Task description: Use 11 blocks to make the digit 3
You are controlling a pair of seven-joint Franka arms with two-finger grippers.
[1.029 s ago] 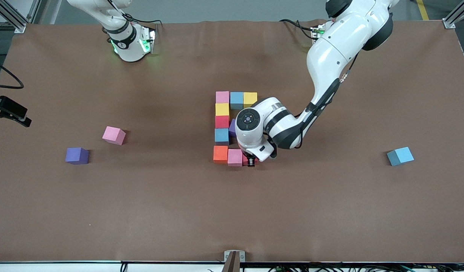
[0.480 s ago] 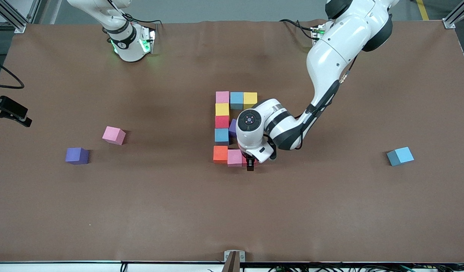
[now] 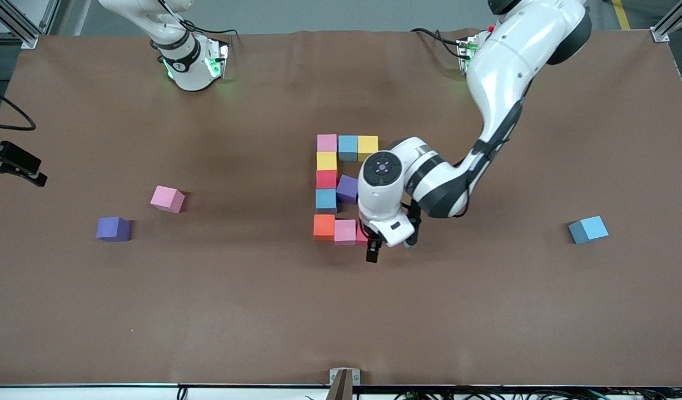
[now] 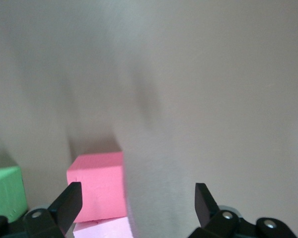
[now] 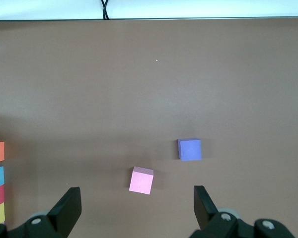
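Now left claw [image 3: 376, 248] spread wide, empty, just above red block [image 3: 361, 235]; right claw [image 5: 134, 210] likewise apart, waiting.

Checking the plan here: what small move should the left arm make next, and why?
Probably lift the left gripper straight up, clear of the figure. Its jaws stand open over the red block, which sits on the table beside the pink block, so nothing is held. The right gripper waits open toward its arm's end of the table.
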